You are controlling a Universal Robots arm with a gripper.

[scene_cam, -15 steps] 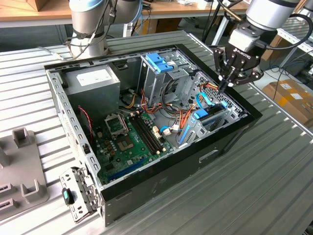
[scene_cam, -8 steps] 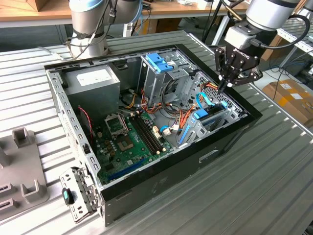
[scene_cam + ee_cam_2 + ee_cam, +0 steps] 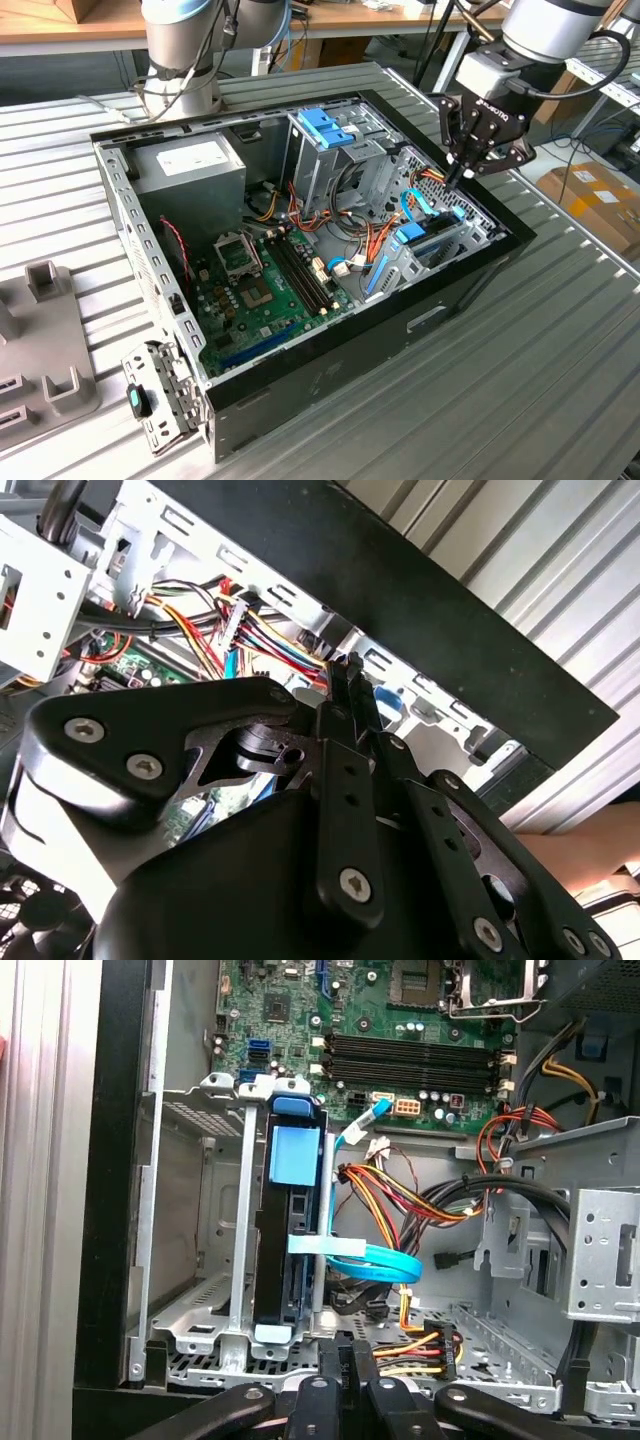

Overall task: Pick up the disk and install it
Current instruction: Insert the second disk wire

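The disk (image 3: 285, 1260) stands on edge in the metal drive cage at the corner of the open computer case (image 3: 480, 262), with its blue rails and blue tab showing. In the exterior view the disk (image 3: 437, 240) sits low in that cage on the exterior view's right. My gripper (image 3: 457, 178) hangs just above the cage. Its black fingers (image 3: 345, 685) are almost together with a narrow gap between them, so it is not quite shut. In the first wrist view the fingertips (image 3: 338, 1358) sit over the cage floor beside the disk, clear of it.
Bundles of coloured wires (image 3: 430, 1200) and a blue data cable (image 3: 385, 1265) run right beside the cage. A bright blue latch (image 3: 325, 125) tops the taller grey cage. The power supply box (image 3: 190, 165), motherboard (image 3: 260, 290) and grey fixtures (image 3: 45, 340) lie further to the exterior view's left.
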